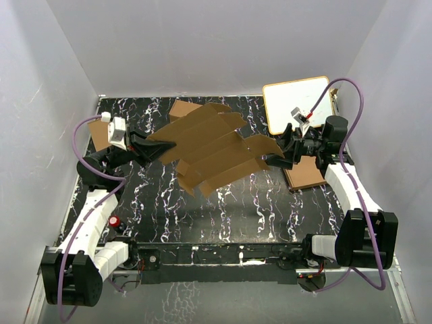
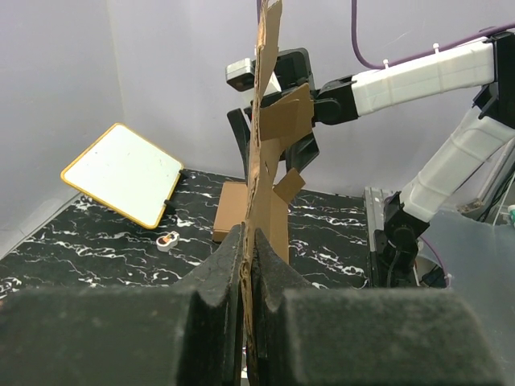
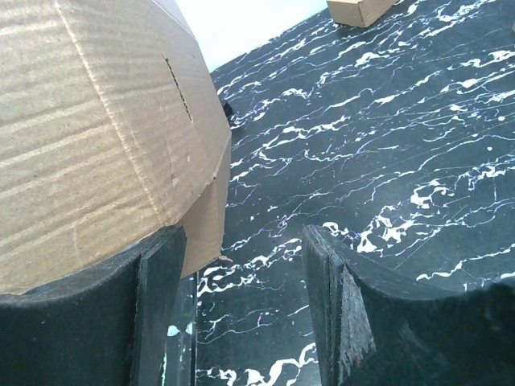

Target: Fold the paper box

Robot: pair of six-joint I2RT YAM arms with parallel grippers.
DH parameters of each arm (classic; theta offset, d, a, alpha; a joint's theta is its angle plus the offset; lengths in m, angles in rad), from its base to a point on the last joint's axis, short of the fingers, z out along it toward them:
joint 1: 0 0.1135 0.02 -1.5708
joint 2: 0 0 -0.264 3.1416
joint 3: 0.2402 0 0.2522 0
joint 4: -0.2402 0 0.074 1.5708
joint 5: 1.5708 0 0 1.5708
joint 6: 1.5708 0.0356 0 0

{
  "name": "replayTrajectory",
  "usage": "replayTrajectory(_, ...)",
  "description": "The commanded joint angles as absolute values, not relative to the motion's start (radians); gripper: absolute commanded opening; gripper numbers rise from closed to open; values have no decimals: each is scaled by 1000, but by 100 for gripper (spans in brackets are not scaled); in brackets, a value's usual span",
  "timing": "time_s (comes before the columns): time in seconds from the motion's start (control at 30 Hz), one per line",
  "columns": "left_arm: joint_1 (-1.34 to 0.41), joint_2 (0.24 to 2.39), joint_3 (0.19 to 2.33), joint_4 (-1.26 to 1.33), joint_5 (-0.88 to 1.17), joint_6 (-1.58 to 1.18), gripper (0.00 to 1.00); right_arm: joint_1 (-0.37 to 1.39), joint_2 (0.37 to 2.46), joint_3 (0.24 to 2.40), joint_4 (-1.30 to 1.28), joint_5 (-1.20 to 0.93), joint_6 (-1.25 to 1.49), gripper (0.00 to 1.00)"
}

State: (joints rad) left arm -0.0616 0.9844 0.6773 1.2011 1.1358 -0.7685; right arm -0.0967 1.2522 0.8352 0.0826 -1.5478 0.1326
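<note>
Brown paper box [image 1: 209, 152], a creased flat sheet, up off the table between both arms
Left gripper [image 2: 248, 241] is pinched tight on one edge of the sheet, which runs edge-on straight out from its fingertips, above the black marbled table [image 1: 202, 209]; at the sheet's other end the right gripper [image 1: 280, 156] has its jaws apart with nothing between them, an end flap lying beside one finger [image 3: 153, 305], outside the gap. Beyond the right gripper sits a white board [image 1: 297, 104]; under that arm, a brown pile of sheets [image 1: 304, 177]
</note>
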Motion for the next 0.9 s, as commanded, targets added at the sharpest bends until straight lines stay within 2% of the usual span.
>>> replayTrajectory(0.0,-57,992,709,1302,1105,-806,0,-74,1260,859,115,-1670,120,65)
replayTrajectory(0.23,-57,1027,702,1439,1089,-910,0,-47,1275,844,144,-1602,143,65)
replayTrajectory(0.47,-57,1056,686,1582,1072,-1015,0,-38,1255,741,496,-1513,426,64)
replayTrajectory(0.87,-58,1111,655,1755,1026,-1148,0,-8,1257,726,581,-1499,485,61)
